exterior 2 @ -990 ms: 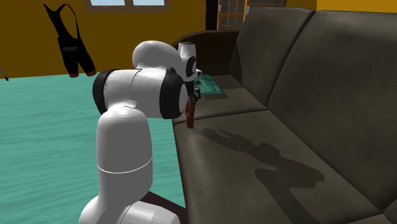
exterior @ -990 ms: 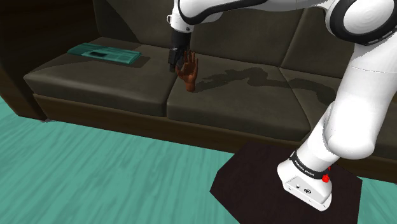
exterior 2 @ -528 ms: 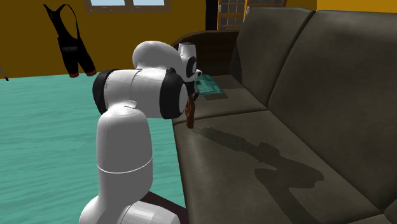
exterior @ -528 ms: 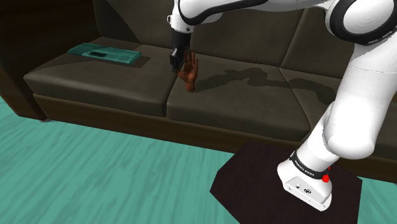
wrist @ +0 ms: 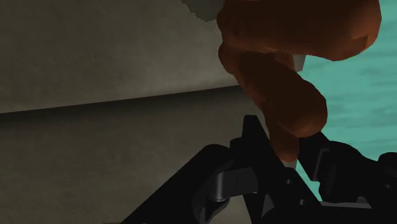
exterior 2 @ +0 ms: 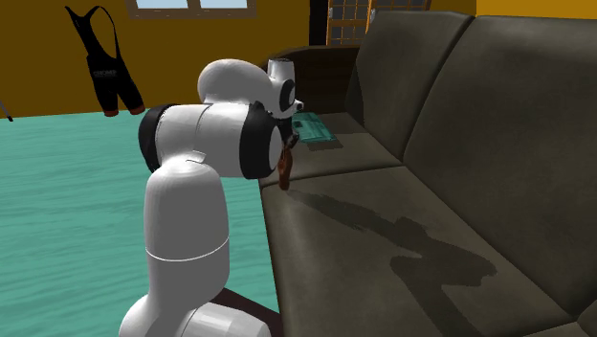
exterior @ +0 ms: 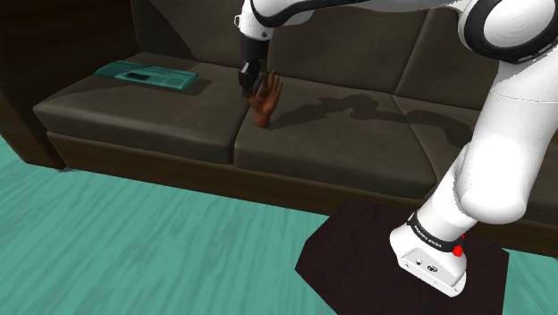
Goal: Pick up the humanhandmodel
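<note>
Dark sofa on a teal floor, with an orange wall showing in the second exterior view. The pincer hangs over the seam between two seat cushions, clamped on the brown hand model! From the wrist, the black fingers squeeze a brown digit, the bulk of the model beyond their tips. It stands upright on the pincer's shoulder-view right, base down at the cushion; touching or not, can't tell. A teal tray lies well apart.

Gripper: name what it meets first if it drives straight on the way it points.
The gripper is shut on the brown hand model, so that comes first; beyond it, probably the sofa seat.
</note>
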Available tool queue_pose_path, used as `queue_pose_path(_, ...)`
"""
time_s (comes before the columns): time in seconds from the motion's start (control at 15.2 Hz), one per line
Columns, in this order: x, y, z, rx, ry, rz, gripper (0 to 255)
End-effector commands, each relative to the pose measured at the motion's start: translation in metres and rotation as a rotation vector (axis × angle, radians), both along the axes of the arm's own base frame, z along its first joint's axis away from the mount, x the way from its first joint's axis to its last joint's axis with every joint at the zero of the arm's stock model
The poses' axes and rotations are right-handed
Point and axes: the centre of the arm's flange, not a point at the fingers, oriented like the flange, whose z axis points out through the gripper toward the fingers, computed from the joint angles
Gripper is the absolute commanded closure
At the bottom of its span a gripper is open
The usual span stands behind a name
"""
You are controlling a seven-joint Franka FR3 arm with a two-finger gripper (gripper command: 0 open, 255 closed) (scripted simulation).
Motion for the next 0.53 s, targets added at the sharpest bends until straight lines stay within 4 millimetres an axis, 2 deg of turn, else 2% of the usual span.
queue_pose_path(0.0,0.0,-0.001,0.01,0.0,0.0,0.0,255)
queue_pose_path(0.46,0.0,-0.001,0.047,0.0,0.0,0.0,255)
